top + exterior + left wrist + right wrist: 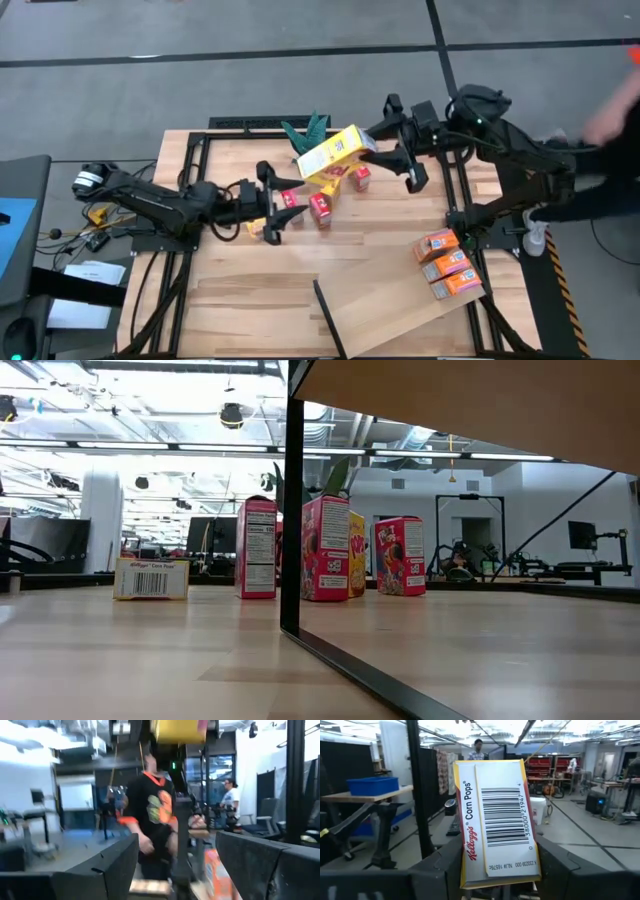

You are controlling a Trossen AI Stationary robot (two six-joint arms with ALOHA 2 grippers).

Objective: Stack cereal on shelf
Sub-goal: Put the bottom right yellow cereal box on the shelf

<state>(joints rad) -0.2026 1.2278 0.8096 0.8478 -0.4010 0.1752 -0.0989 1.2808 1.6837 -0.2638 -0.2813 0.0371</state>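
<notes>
The right gripper (385, 152) is clamped on a yellow cereal box (335, 153) and holds it in the air over the far part of the counter (230, 290), just in front of the green plant (307, 131). The right wrist view shows the box (496, 817) between the two dark fingers, with its barcode face toward the camera. I judge such a box light and stiff but thin-walled — too hard a squeeze would dent it, and the printed card may slip. The flat faces near the middle seem the best place to hold.

The left gripper (281, 210) has its fingers apart, and it is high above the small red boxes (321, 208), holding nothing.

Three orange boxes (447, 264) already lie on the shelf (390, 305) — the pale board at the near right.
</notes>
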